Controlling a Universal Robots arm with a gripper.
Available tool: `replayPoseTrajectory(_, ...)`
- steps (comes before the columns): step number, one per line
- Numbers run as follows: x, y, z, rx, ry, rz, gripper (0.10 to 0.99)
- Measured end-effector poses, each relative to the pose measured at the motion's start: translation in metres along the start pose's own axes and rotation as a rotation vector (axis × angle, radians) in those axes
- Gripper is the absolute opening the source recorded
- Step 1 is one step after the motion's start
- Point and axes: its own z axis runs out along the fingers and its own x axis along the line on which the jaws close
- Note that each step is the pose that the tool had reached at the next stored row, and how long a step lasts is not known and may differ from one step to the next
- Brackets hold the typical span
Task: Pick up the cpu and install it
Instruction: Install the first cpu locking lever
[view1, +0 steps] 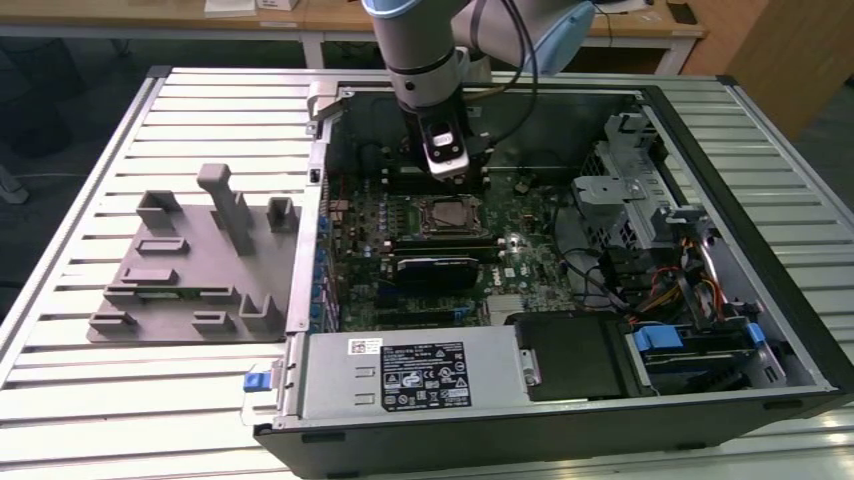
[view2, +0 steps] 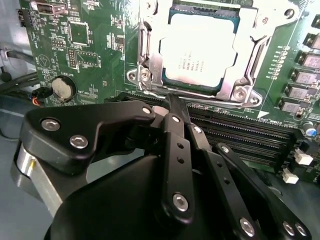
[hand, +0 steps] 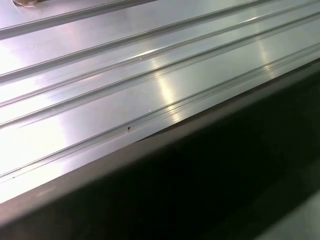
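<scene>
Your tool (view1: 446, 168) hangs over the open computer case (view1: 787, 330), upper centre of the exterior view. In the second wrist view its fingers (view2: 176, 107) are drawn together, tips meeting, nothing between them. The cpu (view2: 200, 52) sits in the motherboard (view2: 85, 45) socket, metal frame around it, just beyond the fingertips. The grey fixture (view1: 200, 265) rests on the slatted surface (view1: 80, 400), left of the case.
</scene>
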Motion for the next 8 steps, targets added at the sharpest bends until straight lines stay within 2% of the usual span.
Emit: replayPoseTrajectory(8,-0.0025,0.0017,-0.0108,0.0,0.0,0.0,0.106)
